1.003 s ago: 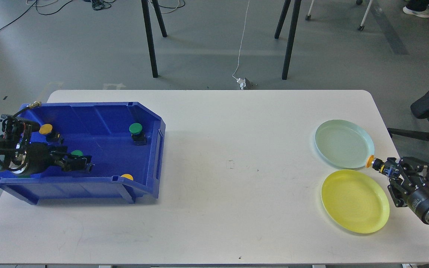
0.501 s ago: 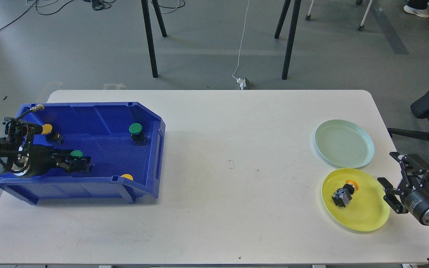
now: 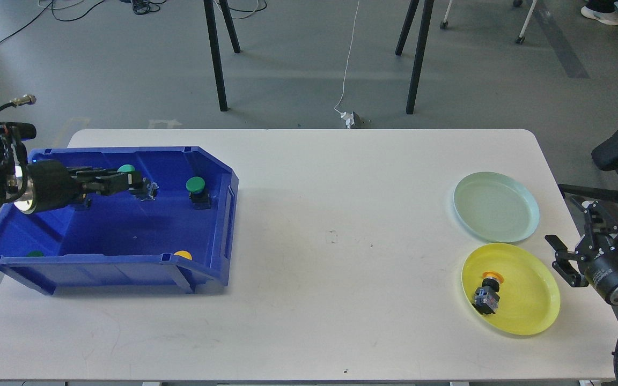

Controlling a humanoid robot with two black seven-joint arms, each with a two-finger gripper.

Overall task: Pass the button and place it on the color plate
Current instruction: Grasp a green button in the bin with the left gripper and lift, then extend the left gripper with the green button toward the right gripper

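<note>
While the left hand (image 3: 136, 187) reaches over the blue bin (image 3: 218, 236) at the worktop's (image 3: 330, 300) left edge, its fingers are closed on a green button (image 3: 126, 169), gripped by its dark body with the green cap showing just above the fingers. That button is held up clear of the bin floor, near the bin's far wall.

A second green button (image 3: 196, 186) stands upright on the bin floor toward the bin's right wall, apart from the left hand. A yellow cap (image 3: 183, 254) shows against the bin's near wall, partly hidden by the rim. A small green cap (image 3: 35, 253) shows in the bin's near-left corner; whether its body is attached cannot be told.

At the worktop's right edge lie two plates. The pale green plate (image 3: 523, 225) sits nearer the far right corner. The yellow plate (image 3: 534, 311) sits just nearer than it, the two rims close but apart. A yellow button (image 3: 487, 292) lies tipped on its side on the yellow plate, left of centre, cap pointing toward the far edge.

The right hand (image 3: 573, 246) hovers at the right edge, just beside the yellow plate's rim. Its fingers are spread wide with nothing between them.
</note>
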